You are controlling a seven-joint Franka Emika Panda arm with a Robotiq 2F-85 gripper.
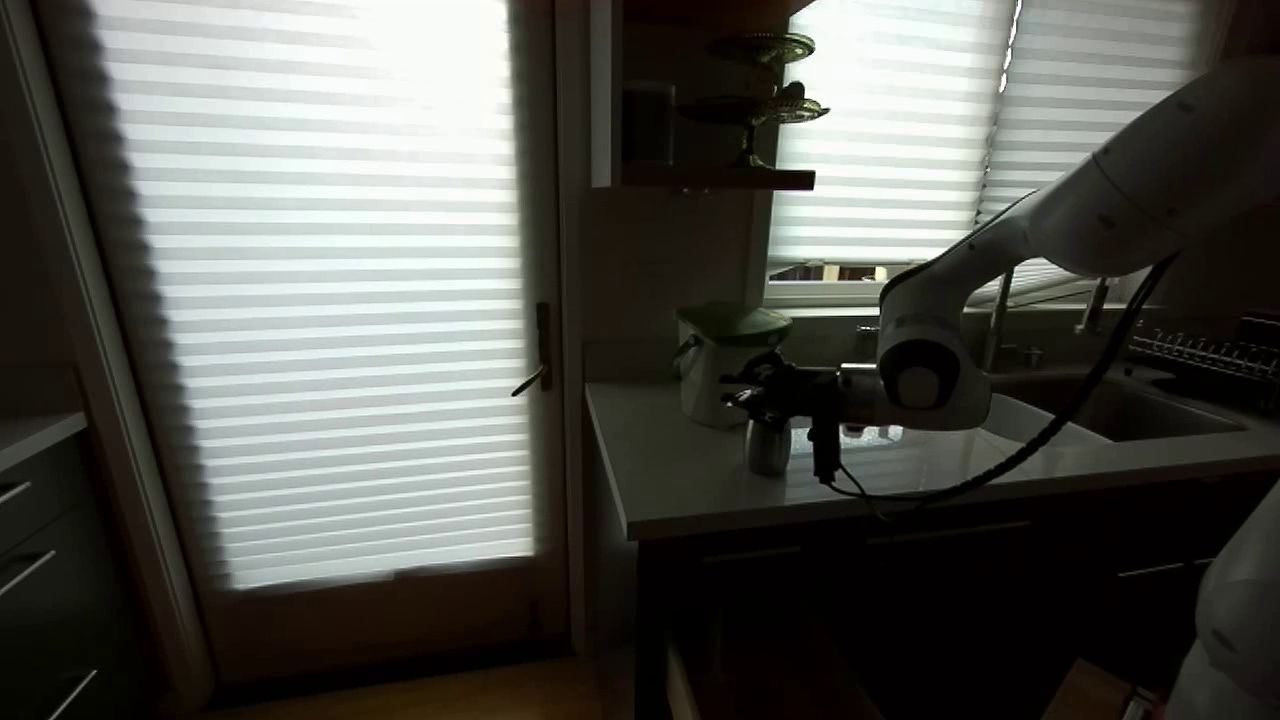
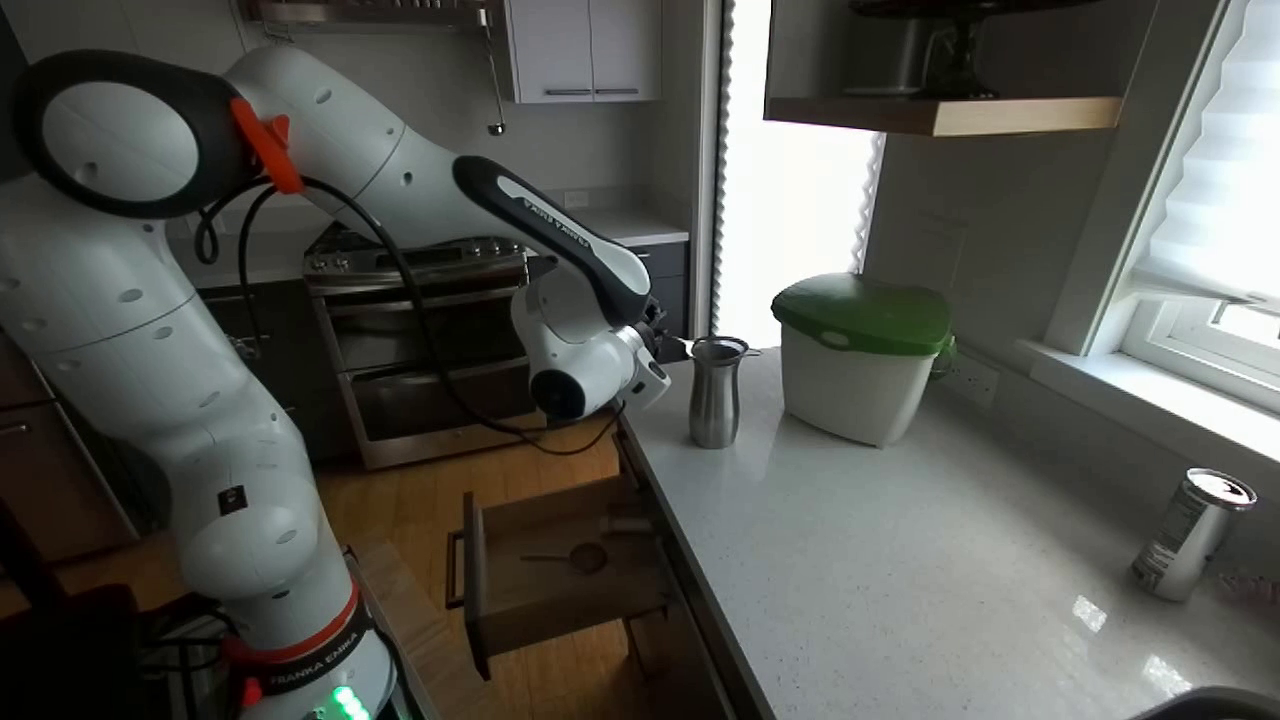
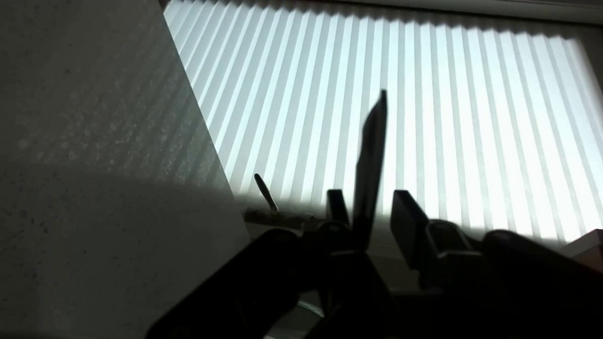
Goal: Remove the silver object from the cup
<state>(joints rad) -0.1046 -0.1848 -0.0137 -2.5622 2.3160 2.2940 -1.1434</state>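
Observation:
The cup (image 2: 714,405) is a grey metal tumbler standing upright on the counter; it also shows in an exterior view (image 1: 768,448) below the gripper. The silver object (image 2: 719,349), apparently a small strainer, sits in the cup's mouth with its rim at the top and a small loop at one side. My gripper (image 1: 738,390) is level with the cup's top. In the wrist view the gripper (image 3: 370,202) is open. A dark, long, blade-like piece (image 3: 372,165), seemingly the object's handle, stands between the fingers, closer to the left one. A gap shows before the right finger.
A white bin with a green lid (image 2: 860,320) stands beside the cup. A can (image 2: 1195,535) stands farther along the counter (image 2: 880,580). An open drawer (image 2: 560,560) juts out below the counter edge. A shelf (image 2: 940,115) hangs above.

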